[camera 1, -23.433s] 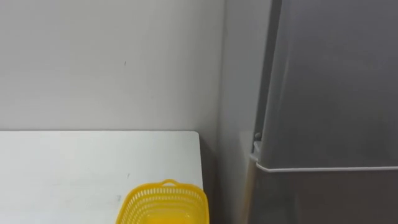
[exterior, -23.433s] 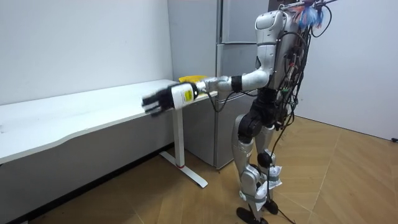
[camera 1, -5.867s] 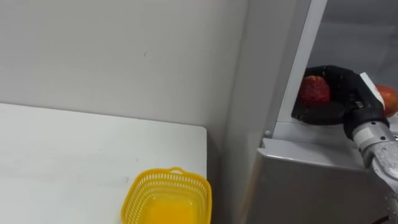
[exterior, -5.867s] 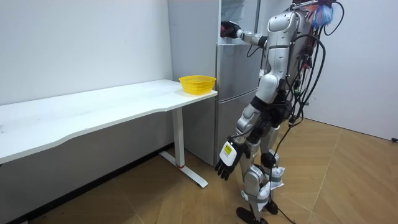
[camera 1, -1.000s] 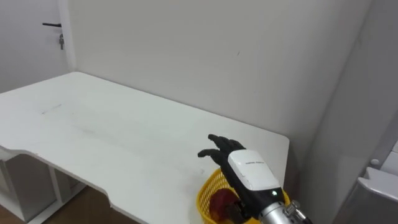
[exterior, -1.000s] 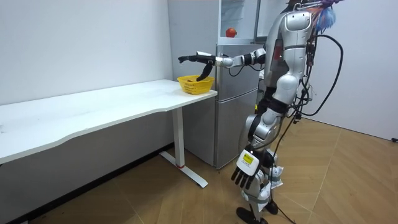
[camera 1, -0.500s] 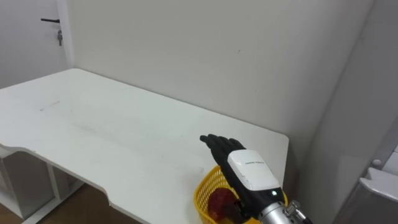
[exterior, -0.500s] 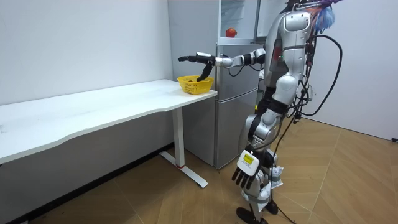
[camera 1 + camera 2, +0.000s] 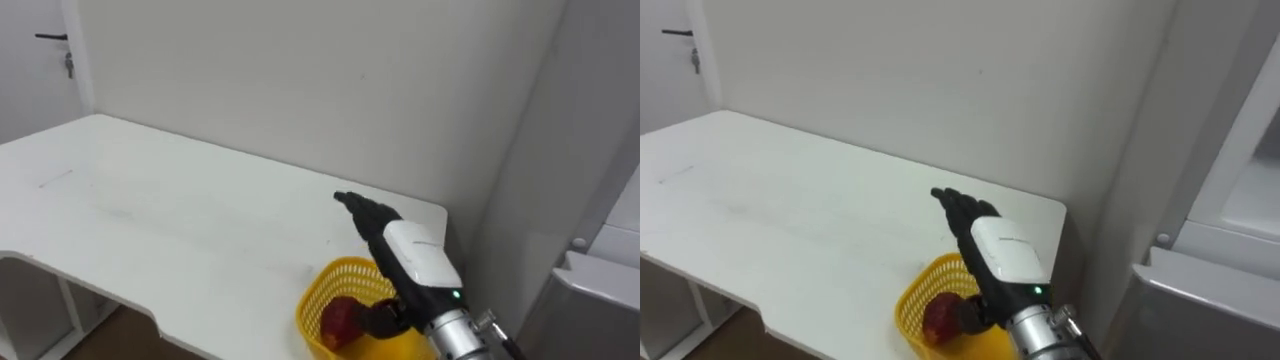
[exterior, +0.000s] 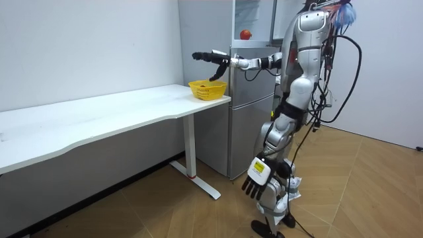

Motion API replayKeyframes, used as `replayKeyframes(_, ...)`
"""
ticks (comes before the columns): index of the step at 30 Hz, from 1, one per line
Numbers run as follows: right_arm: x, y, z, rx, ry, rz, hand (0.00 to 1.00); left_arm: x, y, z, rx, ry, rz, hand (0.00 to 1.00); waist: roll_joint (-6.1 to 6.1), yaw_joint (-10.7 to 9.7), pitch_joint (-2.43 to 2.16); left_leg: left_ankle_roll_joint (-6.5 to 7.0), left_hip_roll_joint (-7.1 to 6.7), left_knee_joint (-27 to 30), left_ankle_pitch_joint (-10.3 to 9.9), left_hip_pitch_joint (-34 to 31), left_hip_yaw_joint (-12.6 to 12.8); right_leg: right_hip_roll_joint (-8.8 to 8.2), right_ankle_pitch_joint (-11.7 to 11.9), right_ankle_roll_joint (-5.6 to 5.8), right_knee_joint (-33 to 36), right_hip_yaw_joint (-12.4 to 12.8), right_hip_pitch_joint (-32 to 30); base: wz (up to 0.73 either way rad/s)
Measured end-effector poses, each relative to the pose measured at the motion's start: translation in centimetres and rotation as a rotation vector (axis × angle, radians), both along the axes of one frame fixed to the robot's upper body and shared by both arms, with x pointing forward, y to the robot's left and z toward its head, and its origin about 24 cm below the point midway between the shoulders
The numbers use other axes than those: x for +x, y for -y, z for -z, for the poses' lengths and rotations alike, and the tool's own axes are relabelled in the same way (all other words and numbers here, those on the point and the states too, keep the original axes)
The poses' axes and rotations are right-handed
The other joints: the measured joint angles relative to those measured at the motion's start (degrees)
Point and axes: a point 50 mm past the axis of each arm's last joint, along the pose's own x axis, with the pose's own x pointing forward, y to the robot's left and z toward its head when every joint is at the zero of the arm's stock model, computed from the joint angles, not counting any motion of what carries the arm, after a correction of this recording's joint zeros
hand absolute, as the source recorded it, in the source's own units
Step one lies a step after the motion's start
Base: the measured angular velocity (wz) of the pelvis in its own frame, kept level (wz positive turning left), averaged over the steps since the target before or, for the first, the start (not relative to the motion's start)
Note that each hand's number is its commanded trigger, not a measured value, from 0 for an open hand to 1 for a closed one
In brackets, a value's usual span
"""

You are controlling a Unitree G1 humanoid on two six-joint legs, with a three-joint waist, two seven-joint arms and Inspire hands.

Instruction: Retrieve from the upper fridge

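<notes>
**Right hand open over the basket, fruit lying just beneath it**

The right hand (image 9: pixel 405 255) reaches out flat above the yellow basket (image 9: pixel 345 270), its fingers (image 9: pixel 352 205) straight and pointing away over the far rim. It holds nothing. Its thumb (image 9: pixel 383 316) hangs down on the near side. Just below the palm, beside the thumb, a red fruit (image 9: pixel 338 318) lies inside the basket. I cannot tell whether the thumb touches it. The fruit is round, so it offers no long axis to line up with.

Under the hand and basket is the corner of the white table (image 9: pixel 150 220). Back along the forearm, on the wrist side and somewhat higher than the hand, the fridge (image 10: pixel 254 73) stands with its upper door open. A second red fruit (image 10: pixel 245 34) sits on the shelf there.

If the coming move is to fetch that one, the hand has to draw back and up, away from the basket. The right hand is much the nearer. The left hand (image 10: pixel 258 180) hangs far below it by the robot's leg, fingers relaxed and empty.
</notes>
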Motion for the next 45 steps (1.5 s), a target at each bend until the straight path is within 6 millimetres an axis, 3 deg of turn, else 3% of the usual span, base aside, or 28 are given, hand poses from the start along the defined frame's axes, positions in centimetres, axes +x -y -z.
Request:
replayKeyframes(4,-1.5,-0.2,-1.8,0.096,0.113,-0.027,0.00,0.0,0.3,0.1,0.011,0.013,-0.006,0.00,1.39,-2.6,-0.52,0.12,0.11,-0.8,0.1,1.4,1.7,0.03,0.1,0.09,0.0,1.3,0.4,-0.18)
replayKeyframes(9,-3.1,-0.4,-2.3,0.171,0.139,-0.056,0.00,0.2,1.2,0.3,-0.002,0.026,-0.014,0.00,2.30,-5.3,-0.22,0.18,0.45,-1.7,0.1,2.8,3.7,0.25,0.1,0.10,0.7,3.7,0.4,-0.24)
replayKeyframes(17,-6.5,2.4,-4.6,0.333,0.289,0.019,0.00,-0.7,1.0,0.4,0.047,0.043,-0.044,0.00,2.58,-10.1,-0.70,0.20,1.09,-3.2,0.1,3.6,6.8,0.92,0.6,-0.10,0.9,6.7,-0.7,-0.19)
replayKeyframes(30,-9.0,5.5,-7.3,0.417,0.551,0.166,0.00,-3.1,1.4,0.8,0.058,-0.009,-0.066,0.00,2.87,-13.3,-0.69,0.20,1.24,-3.0,0.0,4.9,7.7,0.98,0.6,-0.09,1.6,7.3,-0.6,-0.04)
replayKeyframes(36,-9.0,8.2,-7.9,0.464,0.583,0.256,0.00,-4.0,1.2,0.8,0.059,-0.020,-0.096,0.00,1.76,-14.5,-0.77,0.19,1.18,-3.1,0.1,4.8,7.8,0.91,0.5,-0.03,0.6,7.1,-0.2,0.00)
replayKeyframes(41,-8.4,12.5,-7.5,0.508,0.558,0.403,0.00,-4.3,1.0,0.7,0.049,-0.022,-0.138,0.00,-0.12,-14.6,-0.62,0.20,1.11,-2.9,0.1,4.9,7.7,0.94,0.5,-0.04,0.6,7.3,-0.3,0.00)
replayKeyframes(45,-7.5,14.6,-7.5,0.536,0.552,0.490,0.00,-4.2,0.7,0.7,0.039,-0.022,-0.153,0.00,-1.07,-14.8,-0.71,0.20,1.09,-3.0,0.1,4.6,7.6,0.97,0.5,-0.03,0.6,7.2,-0.4,0.01)
